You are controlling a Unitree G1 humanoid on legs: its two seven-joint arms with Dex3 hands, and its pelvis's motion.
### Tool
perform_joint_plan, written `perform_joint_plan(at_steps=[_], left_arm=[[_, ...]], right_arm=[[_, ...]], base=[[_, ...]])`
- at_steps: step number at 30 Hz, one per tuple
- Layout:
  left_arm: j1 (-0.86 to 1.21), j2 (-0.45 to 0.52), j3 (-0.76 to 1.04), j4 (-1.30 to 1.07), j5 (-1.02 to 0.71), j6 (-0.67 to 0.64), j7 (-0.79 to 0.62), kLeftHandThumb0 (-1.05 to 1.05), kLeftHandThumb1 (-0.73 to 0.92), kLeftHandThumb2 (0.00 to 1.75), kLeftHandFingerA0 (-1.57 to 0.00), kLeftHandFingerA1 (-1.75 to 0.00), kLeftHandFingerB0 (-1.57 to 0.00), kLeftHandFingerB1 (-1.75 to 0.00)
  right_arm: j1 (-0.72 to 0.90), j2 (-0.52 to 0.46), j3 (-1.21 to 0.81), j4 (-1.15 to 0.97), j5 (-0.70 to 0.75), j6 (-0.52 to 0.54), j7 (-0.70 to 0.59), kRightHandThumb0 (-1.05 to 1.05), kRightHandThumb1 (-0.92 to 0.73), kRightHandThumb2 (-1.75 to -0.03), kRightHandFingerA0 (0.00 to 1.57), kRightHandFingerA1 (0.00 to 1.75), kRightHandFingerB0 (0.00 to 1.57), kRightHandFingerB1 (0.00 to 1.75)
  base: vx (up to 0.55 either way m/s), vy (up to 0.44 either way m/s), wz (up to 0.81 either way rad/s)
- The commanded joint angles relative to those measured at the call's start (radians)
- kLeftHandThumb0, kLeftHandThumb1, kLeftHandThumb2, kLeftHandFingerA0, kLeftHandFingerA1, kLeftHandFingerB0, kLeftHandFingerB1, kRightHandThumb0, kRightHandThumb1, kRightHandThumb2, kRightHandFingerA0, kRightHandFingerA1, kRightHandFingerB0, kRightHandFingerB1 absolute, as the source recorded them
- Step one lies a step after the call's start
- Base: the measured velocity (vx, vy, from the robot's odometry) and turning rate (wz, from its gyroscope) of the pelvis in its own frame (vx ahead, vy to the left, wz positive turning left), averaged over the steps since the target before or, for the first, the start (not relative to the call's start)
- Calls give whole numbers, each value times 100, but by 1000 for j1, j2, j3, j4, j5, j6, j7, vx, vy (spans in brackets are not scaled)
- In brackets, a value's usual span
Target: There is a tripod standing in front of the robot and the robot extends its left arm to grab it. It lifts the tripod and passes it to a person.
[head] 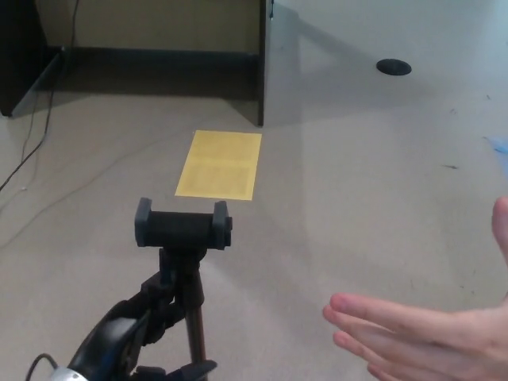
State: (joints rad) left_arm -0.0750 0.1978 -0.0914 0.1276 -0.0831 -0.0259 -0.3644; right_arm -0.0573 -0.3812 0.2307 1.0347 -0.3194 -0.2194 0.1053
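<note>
Standing straight up, the tripod (189, 295) has its pole inside my left hand (135, 337). My fingers are still open around it. A person's hand (421, 337) waits to my right.

Slim dark-poled black tripod with clamp head (183, 238): lower pole and legs cut off by bottom edge. Robot's black left hand (139, 337) partly out of frame; its fingers (163, 290) are still open around the pole. Person's bare open hand (413, 333) cropped at right and bottom edges.
</note>
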Motion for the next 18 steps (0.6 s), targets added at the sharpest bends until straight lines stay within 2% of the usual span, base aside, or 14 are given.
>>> perform_joint_plan(at_steps=[1, 4, 5, 6, 7, 8, 10, 11, 12, 16, 17, 18], left_arm=[[-15, -10, 25, 69, -22, 43, -1, -75, 38, 73, -10, -40, -5, -11], [-39, -15, 46, 148, -25, 40, 4, -75, 39, 73, -10, -40, -5, -11], [-50, -18, 64, 198, -38, 32, 0, -77, 39, 65, -9, -37, -3, -14], [-67, -29, 96, 253, -74, 49, -10, -74, 37, 64, -9, -38, -4, -15], [-83, -34, 118, 288, -91, 75, -8, -76, 34, 67, -9, -39, -3, -14], [-99, -37, 134, 318, -94, 87, -4, -70, 35, 71, -9, -41, -4, -14], [-136, -39, 164, 393, -101, 85, -14, -72, 36, 69, -12, -42, -6, -10], [-163, -36, 177, 442, -90, 82, -1, -73, 45, 55, -17, -35, 0, -21], [-176, -35, 184, 472, -88, 72, -3, -73, 45, 57, -19, -37, 0, -19], [-229, -33, 208, 578, -78, 21, -12, -69, 46, 56, -21, -38, 0, -19], [-240, -34, 211, 601, -74, 8, -14, -66, 38, 75, -15, -45, -2, -15], [-243, -36, 211, 604, -73, 9, -13, -68, 45, 56, -19, -37, 0, -19]], right_arm=[[1, -14, 7, -7, -14, -2, -7, -50, -59, -86, 54, 55, 30, 45], [-4, -9, 5, -4, -12, 0, -5, -50, -59, -86, 54, 54, 30, 45], [-5, -7, 3, -1, -8, -1, -2, -42, -71, -62, 61, 40, 36, 32], [-6, -4, 3, 4, -7, -4, -1, -50, -58, -85, 50, 52, 29, 44], [-5, -3, 2, 2, -5, -4, 2, -49, -58, -85, 50, 52, 30, 45], [-4, -4, 1, 0, -4, -5, 4, -49, -58, -85, 50, 52, 30, 44], [-5, -4, 0, 1, -2, -6, 9, -49, -59, -85, 50, 52, 30, 44], [-8, -2, -4, 0, 3, -8, 11, -41, -71, -61, 58, 38, 37, 32], [-10, -2, 1, 4, -5, -7, 4, -49, -58, -85, 52, 53, 30, 44], [-23, -2, 3, 12, -10, -9, 0, -49, -58, -85, 51, 53, 30, 45], [-25, -3, 7, 15, -16, -11, -4, -49, -59, -85, 51, 52, 31, 45], [-25, -5, 8, 17, -16, -13, -4, -50, -59, -85, 49, 52, 31, 45]], base=[[0, 0, 0], [0, 0, 0], [0, 0, 0], [0, 0, 0], [0, 0, 0], [0, 0, 0], [0, 0, 0], [0, 0, 0], [0, 0, 0], [0, 0, 0], [0, 0, 0], [0, 0, 0]])
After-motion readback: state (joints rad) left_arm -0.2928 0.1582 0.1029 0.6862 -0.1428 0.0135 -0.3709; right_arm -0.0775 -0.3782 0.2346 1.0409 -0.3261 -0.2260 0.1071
